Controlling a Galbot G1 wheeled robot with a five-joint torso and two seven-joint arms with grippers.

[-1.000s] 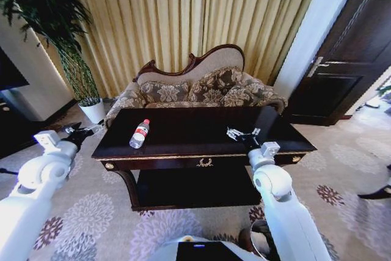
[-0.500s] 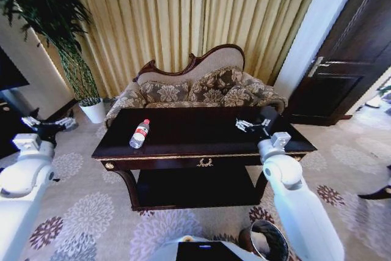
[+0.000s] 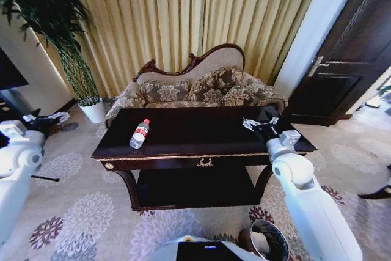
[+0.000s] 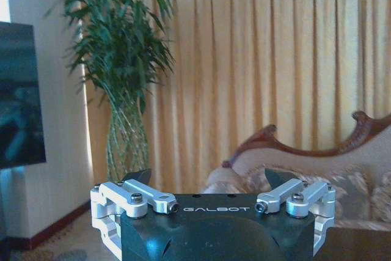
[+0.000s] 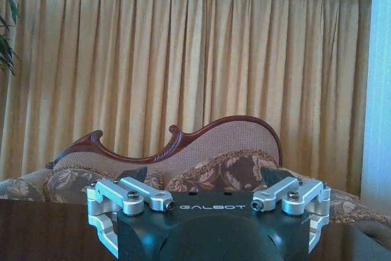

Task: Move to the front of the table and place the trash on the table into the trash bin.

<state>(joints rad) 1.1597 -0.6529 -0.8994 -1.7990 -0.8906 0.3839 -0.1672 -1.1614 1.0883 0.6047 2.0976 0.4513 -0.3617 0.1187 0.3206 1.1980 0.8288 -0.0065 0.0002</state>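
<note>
Over table (image 3: 183, 131), right gripper (image 3: 259, 125) farther right

My arms are smooth white shells with rounded joints. Each pincer, left (image 4: 207, 180) and right (image 5: 204, 177), has a black body lettered GALBOT, silver linkages with screws and dark pointed tips.

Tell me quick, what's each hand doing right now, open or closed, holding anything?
Left hand: open, empty, out to the left of the table.
Right hand: open, empty, over the table's right end.
</note>
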